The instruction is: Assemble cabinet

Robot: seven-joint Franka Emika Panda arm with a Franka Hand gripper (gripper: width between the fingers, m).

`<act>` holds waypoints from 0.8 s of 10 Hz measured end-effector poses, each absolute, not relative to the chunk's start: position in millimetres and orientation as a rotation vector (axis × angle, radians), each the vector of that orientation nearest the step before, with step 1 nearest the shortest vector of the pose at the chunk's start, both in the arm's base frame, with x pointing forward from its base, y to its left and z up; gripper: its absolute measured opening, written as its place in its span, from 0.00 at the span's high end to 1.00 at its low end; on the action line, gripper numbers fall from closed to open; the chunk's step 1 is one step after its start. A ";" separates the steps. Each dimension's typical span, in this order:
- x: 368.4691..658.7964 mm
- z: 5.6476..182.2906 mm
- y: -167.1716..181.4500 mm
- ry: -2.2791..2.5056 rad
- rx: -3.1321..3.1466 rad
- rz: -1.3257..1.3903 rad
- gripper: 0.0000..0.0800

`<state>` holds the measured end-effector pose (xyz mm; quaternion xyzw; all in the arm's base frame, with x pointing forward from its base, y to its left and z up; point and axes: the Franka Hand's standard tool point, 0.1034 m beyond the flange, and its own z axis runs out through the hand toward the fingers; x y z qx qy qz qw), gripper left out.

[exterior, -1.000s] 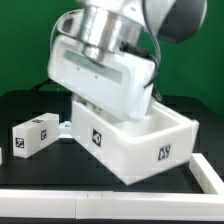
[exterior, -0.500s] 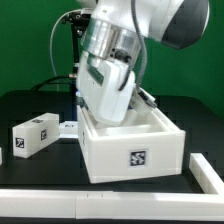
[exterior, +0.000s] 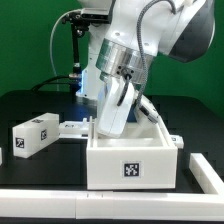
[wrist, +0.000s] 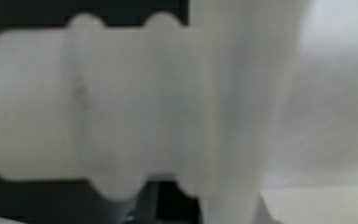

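Far over on the exterior view's left, a small tagged block (exterior: 30, 134) sits on the black table (exterior: 20, 172), right next to another white piece. Further right stands the cabinet shell (exterior: 135, 165), upright with its open side up and one square tag on the near face. The arm (exterior: 150, 35) leans down over it, and the gripper (exterior: 112, 122) dips inside behind the near wall, its jaws nearly shut on something. The wrist view is only a close white blur, with something ribbed (wrist: 69, 110).
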<state>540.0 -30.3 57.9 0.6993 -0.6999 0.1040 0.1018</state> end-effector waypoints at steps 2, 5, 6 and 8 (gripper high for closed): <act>532.4 52.2 -17.2 -2.063 2.056 0.275 0.96; 519.8 37.5 -6.2 -2.063 2.020 0.268 0.96; 523.1 33.2 -7.8 -2.047 2.018 0.281 0.96; 529.3 28.5 2.1 -2.011 2.034 0.281 0.96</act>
